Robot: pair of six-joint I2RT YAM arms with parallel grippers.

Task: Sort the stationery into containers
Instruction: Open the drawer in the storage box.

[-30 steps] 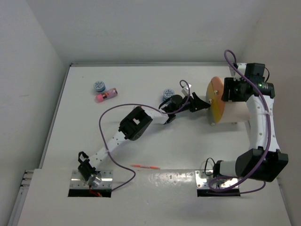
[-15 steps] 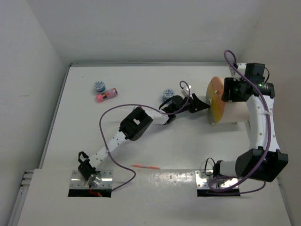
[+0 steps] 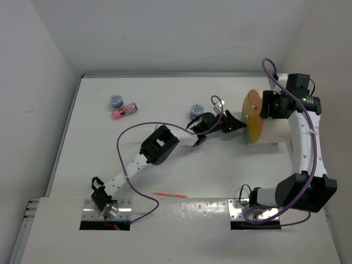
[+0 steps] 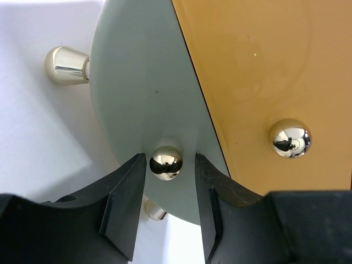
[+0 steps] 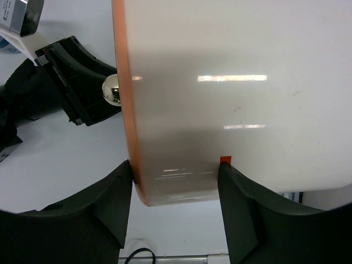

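You are working with the drum (image 3: 275, 131), which is lying on its side at the far right of the table (image 3: 88, 143), its round front (image 3: 252, 118) facing left toward the left claw (image 4: 170, 160). The relation you are depending on is this: the knob (image 4: 166, 162) is sitting directly between the left claw's jaws, with its stem pointing straight back at the claw along the drum's long axis. The jaws are standing part open, one on each side of the knob with a thin gap showing at either side, and they are gripping nothing. Judging from this, you are needing only a squeeze and then a pull to the left along that axis. A second knob (image 4: 290, 137) is sitting on the orange panel (image 4: 275, 66) outside the jaws, so you are taking care not to confuse the two. The right claw (image 5: 175, 165) is resting at the drum's wall with its jaws spread wide, one finger by the orange rim and the other on the cream side. You cannot tell whether it is clamping anything. The left arm is the nearer one to the knob. A red pen (image 3: 169, 194) is lying well apart, near the front edge of the table.
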